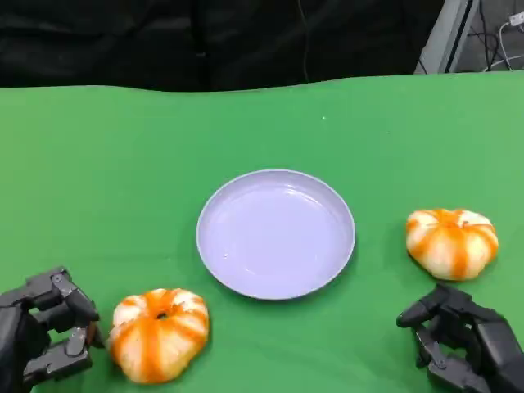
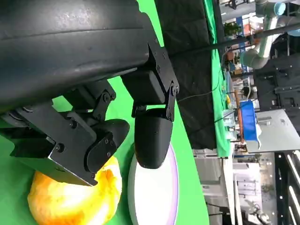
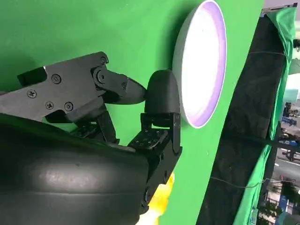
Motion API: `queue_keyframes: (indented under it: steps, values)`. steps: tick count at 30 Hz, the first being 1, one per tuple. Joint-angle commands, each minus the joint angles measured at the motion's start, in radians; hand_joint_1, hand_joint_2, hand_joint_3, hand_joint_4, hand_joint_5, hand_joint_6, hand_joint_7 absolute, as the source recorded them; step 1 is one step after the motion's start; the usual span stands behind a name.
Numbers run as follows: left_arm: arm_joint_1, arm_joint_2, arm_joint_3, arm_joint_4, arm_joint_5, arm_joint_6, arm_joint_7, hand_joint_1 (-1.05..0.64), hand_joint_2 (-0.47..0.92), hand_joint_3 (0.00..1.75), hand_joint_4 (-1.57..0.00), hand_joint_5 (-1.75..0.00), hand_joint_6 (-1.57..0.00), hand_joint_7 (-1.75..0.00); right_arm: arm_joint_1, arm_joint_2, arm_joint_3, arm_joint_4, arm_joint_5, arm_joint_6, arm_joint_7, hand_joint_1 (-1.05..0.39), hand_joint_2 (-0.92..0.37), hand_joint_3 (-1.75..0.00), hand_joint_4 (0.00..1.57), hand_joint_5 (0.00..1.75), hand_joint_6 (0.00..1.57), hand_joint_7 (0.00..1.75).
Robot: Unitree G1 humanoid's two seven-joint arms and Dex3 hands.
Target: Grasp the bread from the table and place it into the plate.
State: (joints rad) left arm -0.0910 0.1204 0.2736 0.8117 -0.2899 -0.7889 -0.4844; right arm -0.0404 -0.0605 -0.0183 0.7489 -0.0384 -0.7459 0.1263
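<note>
Green cloth covers the tabletop (image 1: 98,164), running back to a black curtain along its far edge; wide bare stretches lie beyond and to both sides of the plate.

Pale lavender plate (image 1: 276,233) sits at centre, shallow-rimmed, nothing in it. Room around it on all sides; approach from either near corner looks unobstructed.

Two orange-striped bread rolls. Left bread roll (image 1: 158,333) lies near the front edge, apart from the plate, just beside the left hand (image 1: 45,336). Right bread roll (image 1: 452,241) lies to the plate's right, well clear of its rim, just beyond the right hand (image 1: 463,340).

Left hand: fingers nearly shut, holding nothing, their tips very close to the roll; contact cannot be told. Left wrist view shows the roll under the fingers and the plate just past it.

Right hand: fingers nearly shut, holding nothing, short of its roll.

Judgement: step in hand is the grasp of the left roll. Best to straddle the roll across its widest part, close gently since it likely squashes, lift clear of the plate rim before moving across, and keep away from the near tabletop edge.
</note>
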Motion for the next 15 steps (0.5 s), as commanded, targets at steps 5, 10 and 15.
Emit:
queue_keyframes:
  steps: [5,10,15]
  values:
    - [-0.001,-0.038,0.077,-0.089,-0.225,0.204,-0.098,0.03,0.73,0.82,-0.84,-1.50,-0.90,-1.11,-0.009,-0.014,-0.007,0.002,0.005,-0.008,-0.002,-0.15,-0.80,-0.72,0.69,1.75,0.75,1.25]
    - [0.013,-0.066,0.119,-0.164,-0.372,0.347,-0.226,-0.13,0.69,0.50,-0.92,-0.81,-1.15,-0.18,-0.017,-0.017,-0.008,0.017,0.001,-0.014,-0.005,-0.14,-0.80,-0.72,0.70,1.75,0.74,1.26]
    - [0.033,-0.060,0.119,-0.208,-0.378,0.399,-0.294,-0.23,0.87,0.14,-1.07,-0.11,-1.07,-0.01,-0.019,-0.018,-0.007,0.021,0.002,-0.017,-0.001,-0.16,-0.80,-0.72,0.69,1.75,0.74,1.26]
